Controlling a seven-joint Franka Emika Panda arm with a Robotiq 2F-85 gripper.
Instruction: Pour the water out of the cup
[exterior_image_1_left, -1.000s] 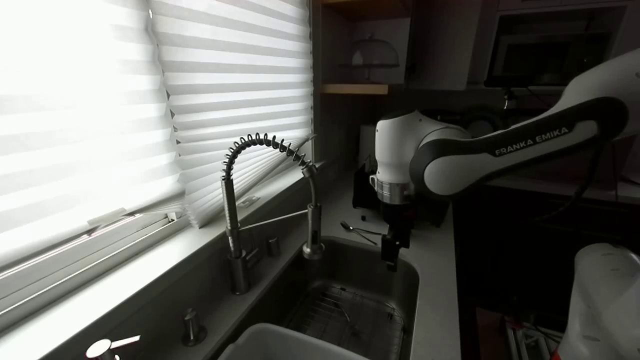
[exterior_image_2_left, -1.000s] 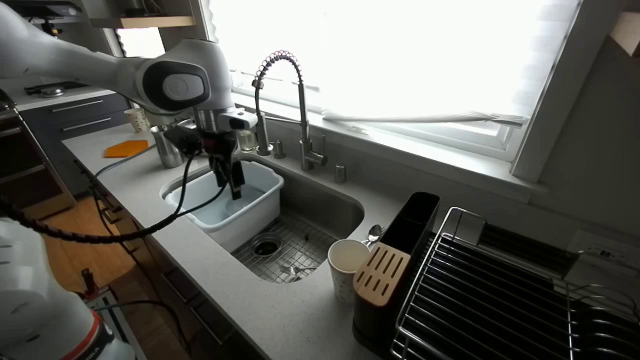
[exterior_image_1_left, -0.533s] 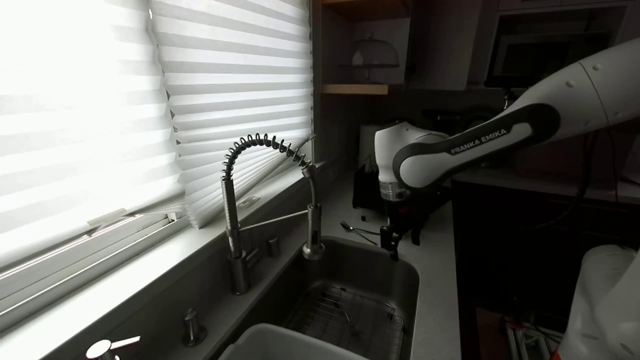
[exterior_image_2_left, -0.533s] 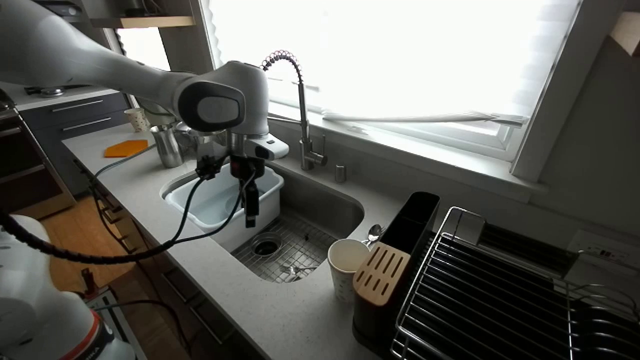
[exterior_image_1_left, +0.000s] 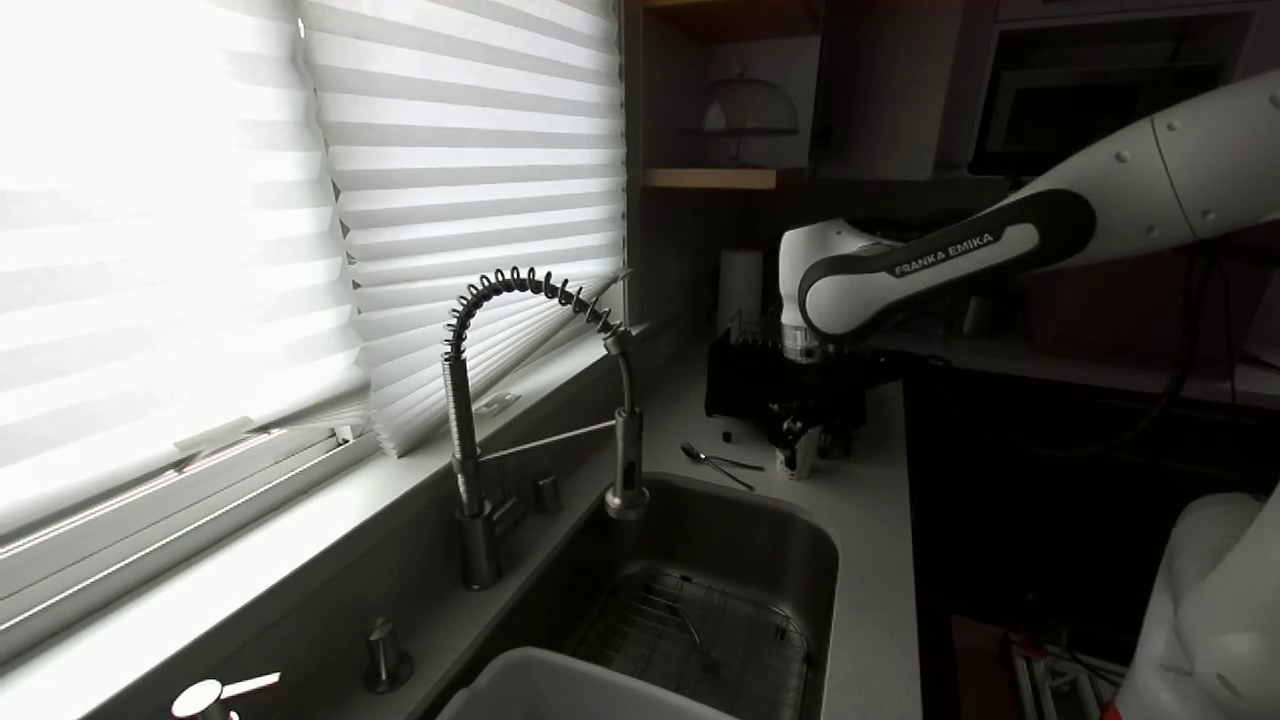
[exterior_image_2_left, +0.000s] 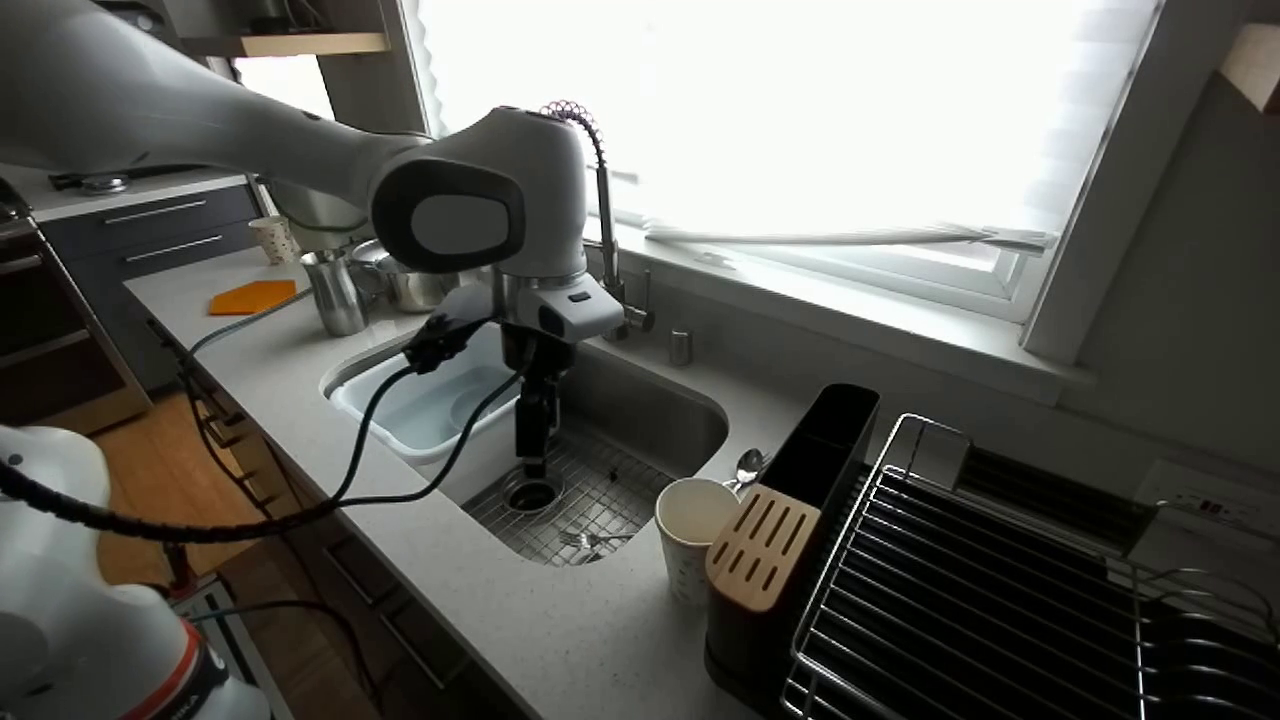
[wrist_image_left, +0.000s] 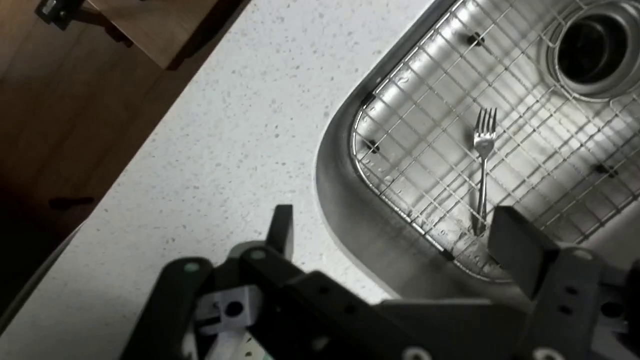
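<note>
Wrist view shows our claw (wrist_image_left: 393, 222) spread: we judge this the reach, and next must straddle the cup (exterior_image_2_left: 690, 538) to the right in an exterior view.

"FRANKA EMIKA" in white on black band (exterior_image_1_left: 945, 257) of robot arm (exterior_image_1_left: 1125, 180), cut-off lettering on its base (exterior_image_2_left: 205, 682)

Wrist view: counter (wrist_image_left: 240, 135) left of the jaws, sink (wrist_image_left: 350, 205) right. Fork (wrist_image_left: 483, 150) on the sink's grid (wrist_image_left: 444, 129), ahead of the jaws, right of centre; drain (wrist_image_left: 592, 50) past it, farther right. In an exterior view: tub (exterior_image_2_left: 485, 462) in the sink, left of jaws; cup (exterior_image_2_left: 688, 540) on the counter, right of jaws, beside knife block (exterior_image_2_left: 765, 550), dish rack (exterior_image_2_left: 1000, 585) beyond.
</note>
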